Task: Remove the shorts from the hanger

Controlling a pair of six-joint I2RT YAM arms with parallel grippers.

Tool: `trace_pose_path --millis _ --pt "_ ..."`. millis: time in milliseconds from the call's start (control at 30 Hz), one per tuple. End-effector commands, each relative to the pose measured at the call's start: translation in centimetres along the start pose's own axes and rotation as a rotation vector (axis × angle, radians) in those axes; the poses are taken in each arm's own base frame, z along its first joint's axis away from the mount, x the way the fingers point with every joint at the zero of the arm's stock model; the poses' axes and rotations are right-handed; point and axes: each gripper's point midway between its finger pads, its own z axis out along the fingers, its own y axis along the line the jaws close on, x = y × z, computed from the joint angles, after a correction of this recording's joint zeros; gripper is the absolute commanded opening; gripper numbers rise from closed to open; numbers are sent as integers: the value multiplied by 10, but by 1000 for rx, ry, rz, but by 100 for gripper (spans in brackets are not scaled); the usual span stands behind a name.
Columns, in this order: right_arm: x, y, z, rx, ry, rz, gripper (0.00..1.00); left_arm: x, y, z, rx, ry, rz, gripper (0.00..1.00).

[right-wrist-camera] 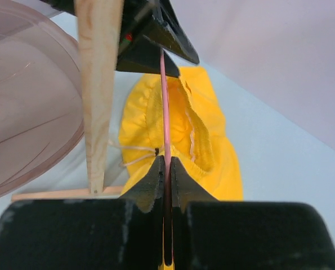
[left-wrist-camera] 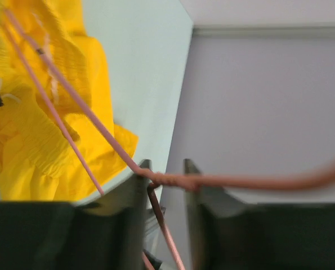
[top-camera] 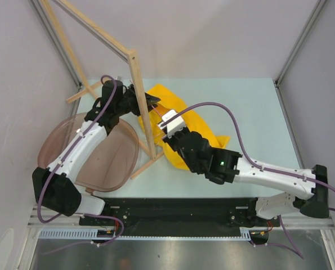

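The hanger (right-wrist-camera: 164, 101) points straight away from the right end effector (right-wrist-camera: 165, 163).

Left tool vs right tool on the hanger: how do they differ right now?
The left tool stands open, the hanger's twisted neck lying across its gap; right tool is shut on a straight wire run. The left tool sits over the shorts; right tool is over them too. Both meet the same hanger.

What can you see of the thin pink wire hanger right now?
The thin pink wire hanger looks like bare, slim metal. Its twisted neck lies across the parted tips of the left claw, with the curved hook blurred beyond. Two straight arms run over the bright yellow fabric shorts. The right claw is shut on one wire.
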Motion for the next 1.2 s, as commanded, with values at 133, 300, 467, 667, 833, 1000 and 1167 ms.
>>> trace_pose_path --millis 133,300,467,667,833,1000,1167 --pt "-18 -63 -50 18 19 239 0 22 -36 -43 262 25 169 78" --pt "-13 -99 -64 5 21 357 0 31 -34 -68 298 13 286 88" --pt "-10 -155 -73 86 -8 457 0 36 -3 -95 229 -52 370 88" --pt "-22 -191 -66 60 -90 560 0 28 46 -149 71 -233 464 89" --pt "-44 -199 -46 -15 -183 628 0 17 52 -162 41 -316 464 95" --pt "-58 -199 -32 -53 -240 666 0 8 58 -155 -51 -315 414 93" --pt "-55 -195 -26 -70 -225 684 0 -19 79 -174 -215 -467 371 88"
